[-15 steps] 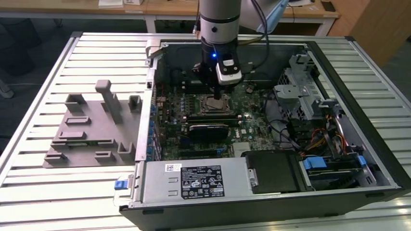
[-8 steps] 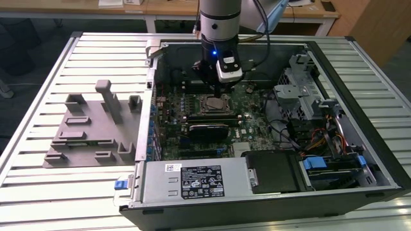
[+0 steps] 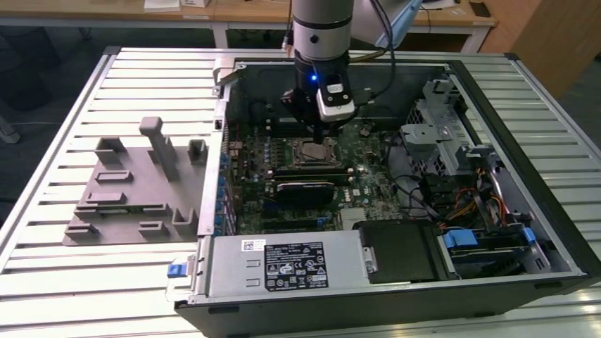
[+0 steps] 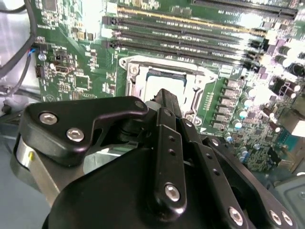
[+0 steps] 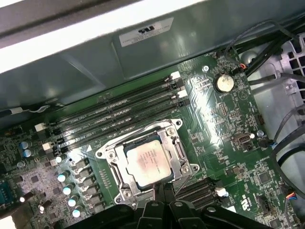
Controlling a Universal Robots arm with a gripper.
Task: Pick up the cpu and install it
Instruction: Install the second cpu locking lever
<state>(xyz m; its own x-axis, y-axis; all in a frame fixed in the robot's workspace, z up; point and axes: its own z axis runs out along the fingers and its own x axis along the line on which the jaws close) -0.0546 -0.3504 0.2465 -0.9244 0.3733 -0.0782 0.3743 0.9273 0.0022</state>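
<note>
The cpu (image 5: 148, 162) sits flat in its socket, with the gripper (image 3: 324, 131) right above it.

Sweeping across the exterior view from its left: the grey plastic plate (image 3: 131, 193) with upright blocks lies out on the slatted surface (image 3: 56, 282), well apart from the action; then comes the open computer case (image 3: 526, 176), and over the middle of its green motherboard (image 3: 367, 190) the arm reaches straight down onto the socket frame (image 5: 110, 164). In the first wrist view the chip's pale square top lies level inside that metal frame, square so no long axis to speak of, just beyond the black tips. In the second wrist view the jaws look drawn nearly together with nothing between them, poised just over the chip's near edge; whether they touch it, I can't tell.
</note>
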